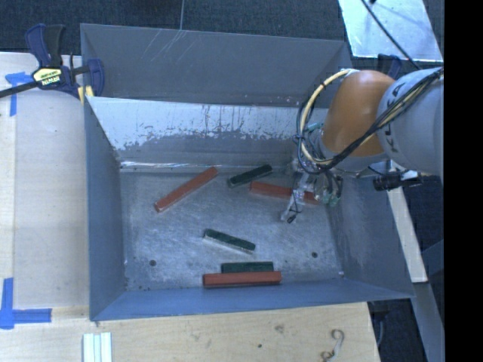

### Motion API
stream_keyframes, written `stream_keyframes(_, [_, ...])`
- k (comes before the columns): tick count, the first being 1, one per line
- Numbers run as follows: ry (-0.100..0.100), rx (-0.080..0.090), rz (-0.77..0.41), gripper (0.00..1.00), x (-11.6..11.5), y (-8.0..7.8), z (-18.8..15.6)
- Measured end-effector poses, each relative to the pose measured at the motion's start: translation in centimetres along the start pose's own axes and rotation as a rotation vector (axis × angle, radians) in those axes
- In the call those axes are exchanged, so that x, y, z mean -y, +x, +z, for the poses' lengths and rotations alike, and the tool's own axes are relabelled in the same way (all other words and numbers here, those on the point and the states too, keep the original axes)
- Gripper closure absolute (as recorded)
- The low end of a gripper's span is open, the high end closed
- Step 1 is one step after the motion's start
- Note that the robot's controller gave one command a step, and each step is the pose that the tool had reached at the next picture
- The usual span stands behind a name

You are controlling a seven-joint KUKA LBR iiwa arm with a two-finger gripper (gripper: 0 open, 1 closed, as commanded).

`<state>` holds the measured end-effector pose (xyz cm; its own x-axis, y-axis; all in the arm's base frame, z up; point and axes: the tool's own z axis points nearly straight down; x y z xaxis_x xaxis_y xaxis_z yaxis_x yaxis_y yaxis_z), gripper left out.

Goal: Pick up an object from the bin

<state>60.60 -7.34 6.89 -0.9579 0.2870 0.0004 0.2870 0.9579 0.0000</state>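
Six small flat bars lie scattered on the floor of a grey metal bin, seen from above. The robot arm reaches in from the right, with a rounded orange cover at its wrist and looped cables hanging beside it.

The gripper points down at the right side of the bin floor, near the right wall. Whether it is spread or pressed together cannot be told, and nothing can be seen pinched in it.

Nearest to it is a short red bar, which lies almost level just up and left of the gripper's tip. The bar's right end runs in under the wrist parts and is hidden there, so contact cannot be judged.

Just beyond that bar, towards the back wall, lies a dark green bar, tilted slightly. Further left, a long reddish-brown bar lies on a slant, well apart from the gripper.

Near the middle of the floor is a second green bar. Along the front wall, a third green bar lies just beside a long red bar, the two parallel and seemingly touching.
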Motion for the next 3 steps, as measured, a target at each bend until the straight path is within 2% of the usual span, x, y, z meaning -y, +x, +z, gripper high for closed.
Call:
stream_keyframes(1, [0.0, 0.002, -0.002, 0.0, 0.0, -0.1, -0.1])
stream_keyframes(2, [-0.001, 0.007, -0.003, 1.0, 0.0, -0.3, -0.3])
stream_keyframes(3, [0.0, 0.006, -0.004, 1.0, 0.0, -0.4, -1.2])
